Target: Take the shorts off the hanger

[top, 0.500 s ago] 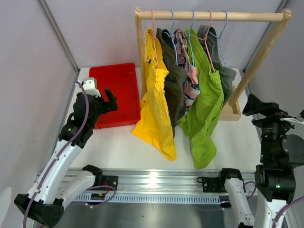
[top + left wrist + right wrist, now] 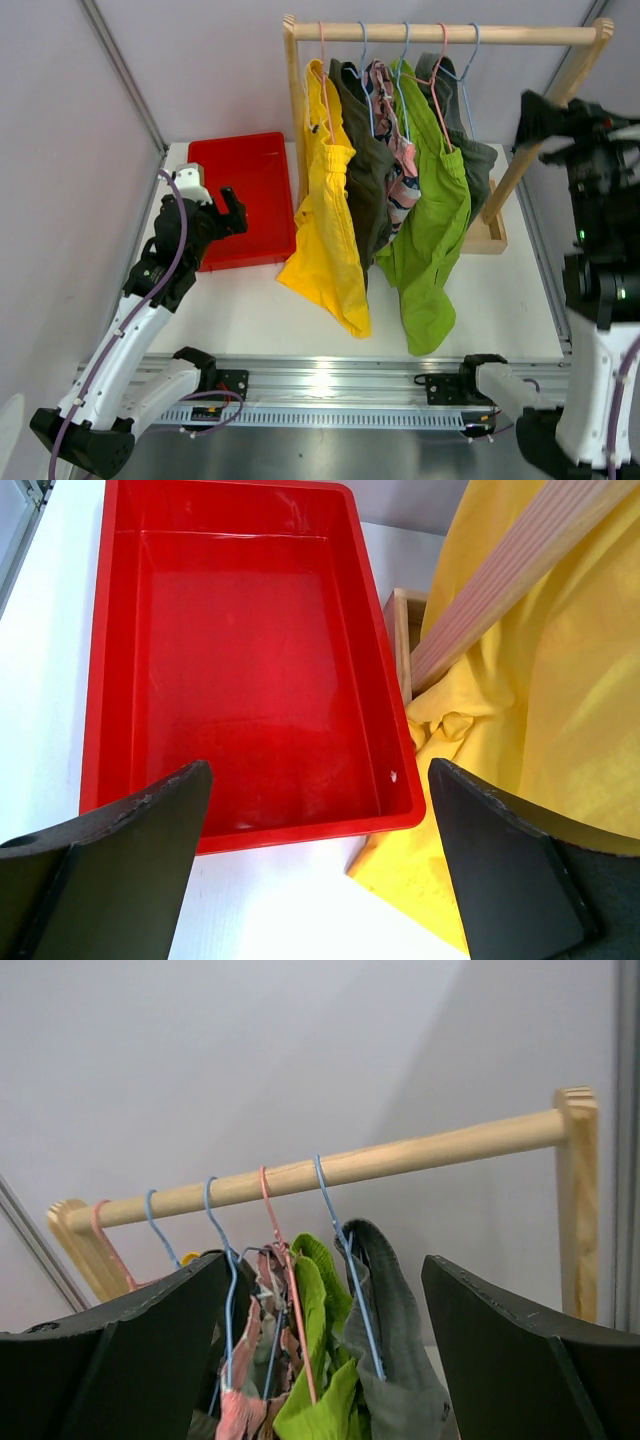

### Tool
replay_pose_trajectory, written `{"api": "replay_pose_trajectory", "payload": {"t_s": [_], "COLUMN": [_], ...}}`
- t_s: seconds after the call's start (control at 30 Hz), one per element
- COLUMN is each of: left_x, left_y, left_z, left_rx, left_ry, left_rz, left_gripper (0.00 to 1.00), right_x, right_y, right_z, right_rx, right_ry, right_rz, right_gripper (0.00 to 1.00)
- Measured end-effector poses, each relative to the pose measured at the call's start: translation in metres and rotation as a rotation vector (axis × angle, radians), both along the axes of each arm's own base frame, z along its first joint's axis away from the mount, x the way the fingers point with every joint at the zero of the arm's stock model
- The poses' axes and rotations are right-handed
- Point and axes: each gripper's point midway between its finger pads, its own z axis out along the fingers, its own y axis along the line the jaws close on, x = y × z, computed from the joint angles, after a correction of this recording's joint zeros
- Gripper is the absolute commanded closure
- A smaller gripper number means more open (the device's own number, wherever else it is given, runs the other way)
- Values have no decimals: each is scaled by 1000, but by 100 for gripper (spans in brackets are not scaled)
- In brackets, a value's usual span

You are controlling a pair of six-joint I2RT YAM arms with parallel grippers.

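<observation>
Hanging from the wooden rail (image 2: pixel 450 34) in the top view, left to right: yellow shorts (image 2: pixel 328 230), olive shorts (image 2: pixel 365 170), floral shorts (image 2: pixel 402 185), lime shorts (image 2: pixel 435 230), grey shorts (image 2: pixel 478 160). Red tray (image 2: pixel 262 160) sits on the worktop (image 2: pixel 250 310) left of the rack. Left gripper (image 2: pixel 234 211) over the tray, right gripper (image 2: pixel 535 118) raised near the rail's right end.

Left wrist view: gripper released, spread wide, empty; tray below, yellow cloth at right.

Right wrist view: gripper released, wide, holding nothing; rail ahead, grey shorts on the rightmost blue hanger (image 2: pixel 350 1250).
</observation>
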Motion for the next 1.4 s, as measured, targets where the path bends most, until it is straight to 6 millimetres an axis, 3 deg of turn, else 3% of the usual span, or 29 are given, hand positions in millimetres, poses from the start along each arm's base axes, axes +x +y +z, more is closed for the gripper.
{"api": "replay_pose_trajectory", "payload": {"t_s": [0.13, 0.27, 0.4, 0.5, 0.83, 1.17, 1.2, 1.23, 1.3, 1.33, 1.4], "left_x": [0, -1, -2, -3, -5, -6, -6, -6, -6, -6, -6], "left_y": [0, -2, -3, -4, -6, -6, -6, -6, -6, -6, -6], "left_z": [1, 1, 3, 4, 7, 7, 7, 7, 7, 7, 7], "left_rx": [-1, -5, -10, -13, -20, -21, -21, -21, -21, -21, -21], "left_ry": [-2, -3, -8, -12, -19, -20, -20, -20, -20, -20, -20], "left_rz": [-1, -13, -22, -27, -42, -42, -42, -42, -42, -42, -42], "left_gripper": [5, 5, 5, 5, 4, 4, 5, 4, 4, 5, 5], "right_x": [68, 140, 183, 192, 194, 213, 214, 216, 217, 217, 217], "right_y": [14, 22, 27, 29, 31, 42, 42, 43, 45, 46, 51], "right_z": [4, -38, -88, -108, -107, -136, -138, -139, -141, -141, -140], "right_rx": [-42, -70, -81, -85, -84, -86, -87, -88, -93, -91, -95], "right_ry": [80, 243, 395, 457, 450, 517, 520, 523, 527, 527, 523], "right_rz": [27, 34, 41, 45, 52, 83, 84, 86, 94, 97, 111], "right_gripper": [15, 18, 18, 18, 25, 39, 42, 60, 82, 98, 100]}}
